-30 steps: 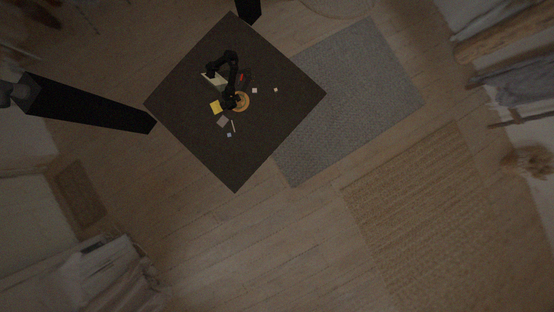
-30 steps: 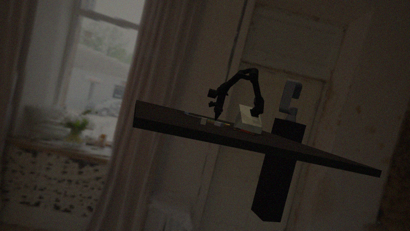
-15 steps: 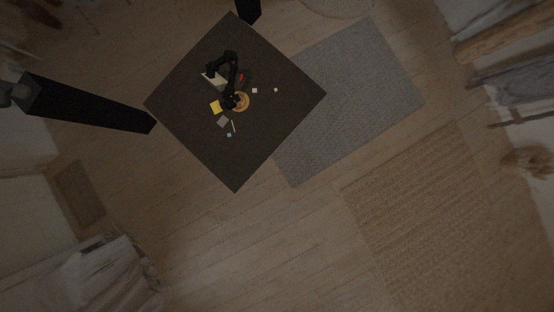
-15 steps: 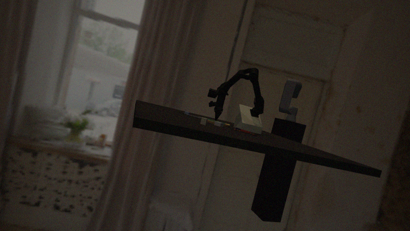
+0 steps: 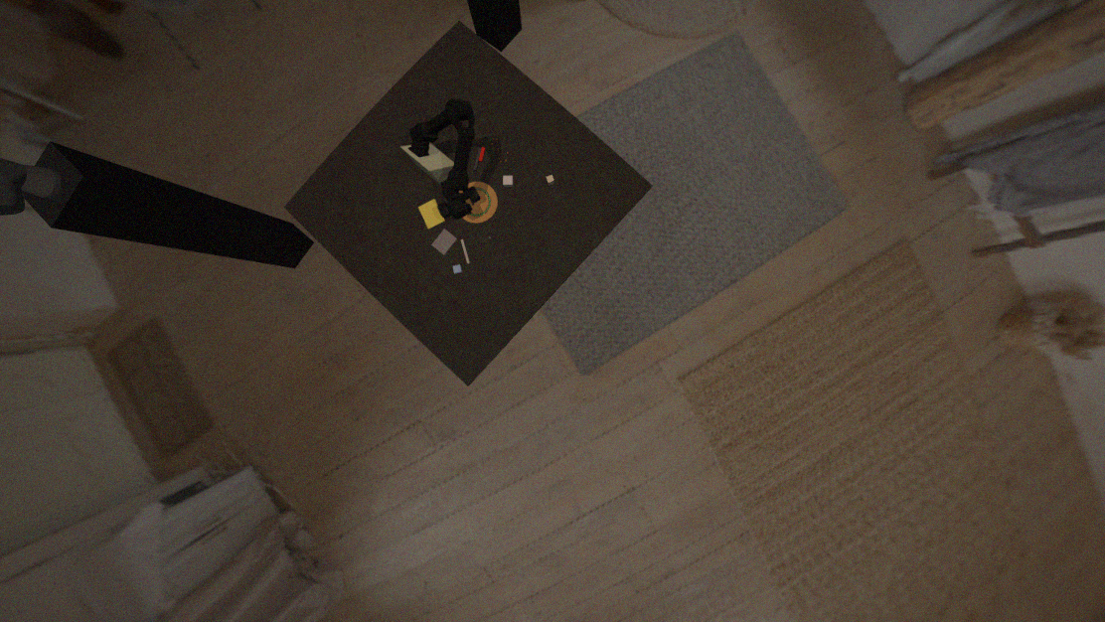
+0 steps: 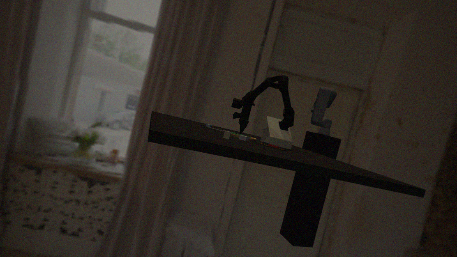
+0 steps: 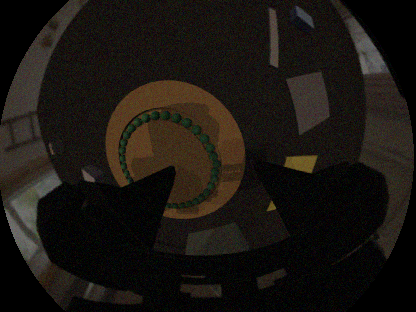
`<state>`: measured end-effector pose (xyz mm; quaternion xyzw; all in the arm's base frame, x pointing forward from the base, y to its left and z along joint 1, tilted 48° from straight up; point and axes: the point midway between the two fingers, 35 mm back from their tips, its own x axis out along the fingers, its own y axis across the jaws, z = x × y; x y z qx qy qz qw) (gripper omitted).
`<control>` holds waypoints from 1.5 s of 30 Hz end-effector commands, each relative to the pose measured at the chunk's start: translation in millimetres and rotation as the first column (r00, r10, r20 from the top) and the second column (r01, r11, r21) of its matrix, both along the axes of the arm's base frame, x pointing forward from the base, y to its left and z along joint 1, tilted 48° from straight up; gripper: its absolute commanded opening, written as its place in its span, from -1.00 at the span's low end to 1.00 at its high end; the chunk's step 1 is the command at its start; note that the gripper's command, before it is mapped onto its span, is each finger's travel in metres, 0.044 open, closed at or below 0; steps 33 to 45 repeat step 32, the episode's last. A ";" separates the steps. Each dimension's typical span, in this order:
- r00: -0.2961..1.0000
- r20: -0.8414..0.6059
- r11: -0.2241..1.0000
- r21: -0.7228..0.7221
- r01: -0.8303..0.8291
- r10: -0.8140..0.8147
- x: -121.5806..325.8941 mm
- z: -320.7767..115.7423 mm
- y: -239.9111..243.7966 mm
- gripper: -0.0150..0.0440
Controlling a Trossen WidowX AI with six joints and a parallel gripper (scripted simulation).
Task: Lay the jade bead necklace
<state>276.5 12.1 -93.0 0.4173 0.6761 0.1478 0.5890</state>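
The jade bead necklace (image 7: 165,115) lies as a closed green ring on the round bead board (image 7: 230,117) (image 5: 477,212). A thin dark line of the groove shows just outside the beads at the upper left in the wrist view; I cannot tell whether every bead sits down in it. My gripper (image 7: 215,167) (image 6: 241,131) is open with nothing held, its fingertips low over the board. The right-hand beads show in the gap between the fingers in the wrist view. The left finger hides the ring's lower-left beads.
A yellow square (image 5: 431,214) (image 7: 301,162), a grey-pink square (image 5: 443,241) (image 7: 308,102), a pale stick (image 5: 465,250) (image 7: 274,37) and a blue block (image 5: 456,268) (image 7: 303,19) lie near the board. A white block (image 5: 507,180), a red item (image 5: 481,154) and a cream sloped stand (image 6: 275,129) are also there.
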 end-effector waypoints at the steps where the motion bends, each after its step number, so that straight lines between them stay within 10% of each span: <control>1: 1.000 0.004 1.000 -0.004 -0.005 0.005 0.3 0.2 -0.6 1.00; 45: 1.000 0.001 1.000 0.001 -0.001 0.001 -5.8 54.5 -57.9 1.00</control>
